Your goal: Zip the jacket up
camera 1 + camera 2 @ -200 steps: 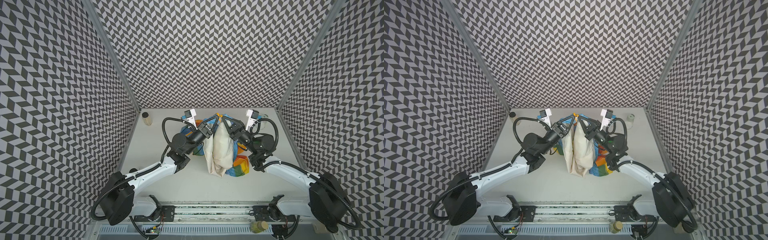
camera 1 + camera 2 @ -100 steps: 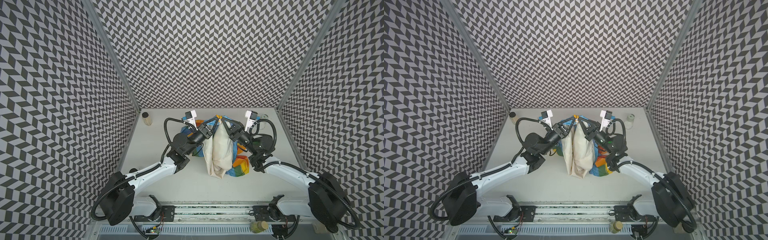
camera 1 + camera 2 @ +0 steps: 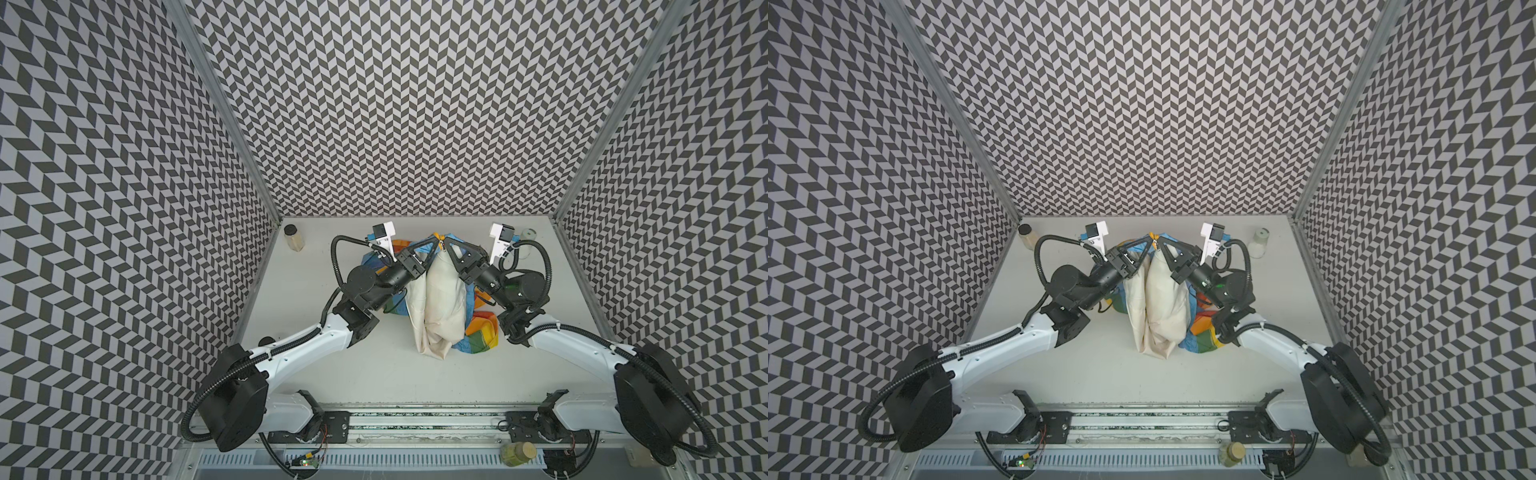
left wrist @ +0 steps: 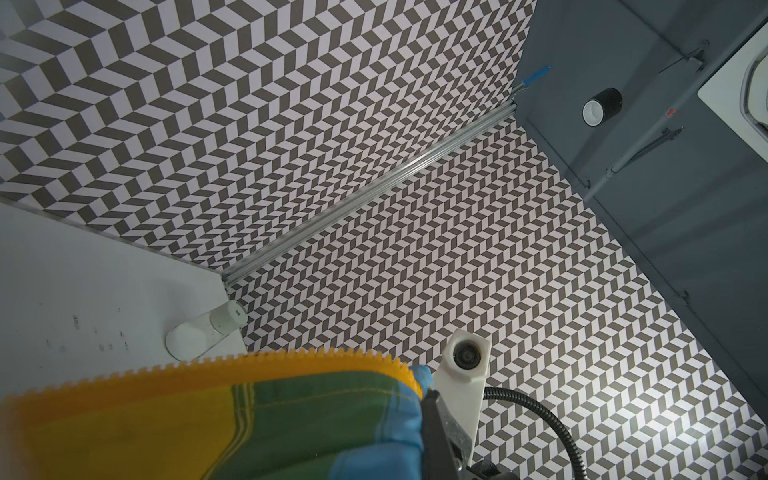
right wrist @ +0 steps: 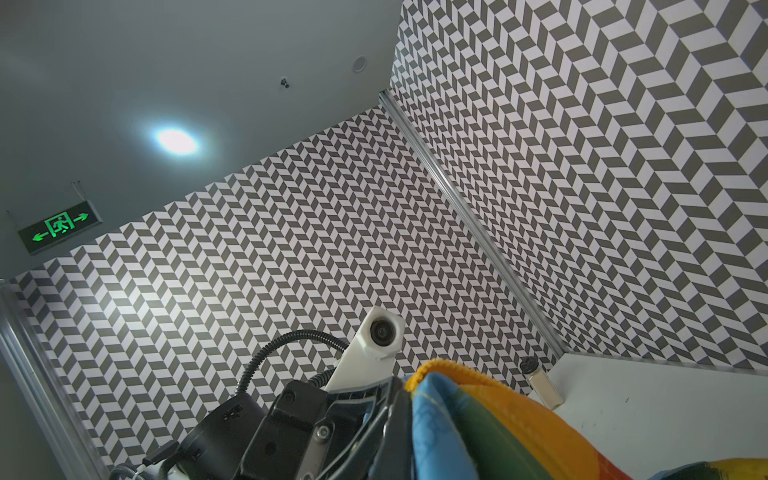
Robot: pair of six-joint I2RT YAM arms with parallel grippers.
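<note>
Left pincer [image 3: 433, 241] and right pincer [image 3: 445, 243] are both clenched on the thin rainbow-striped jacket [image 3: 436, 299], tips nearly touching by the white bench [image 3: 332, 374] far edge. The cloth hangs down between them.

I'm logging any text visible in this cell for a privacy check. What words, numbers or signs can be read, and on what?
No words or numbers can be read.
Green exit sign, right wrist view: running-man pictogram with an arrow on each side, no letters.
Sticker on the left arm's camera mount, in a top view: too small to read.
Mark on the white bottle cap, left wrist view: too small to read.
The jacket: no legible print.
</note>
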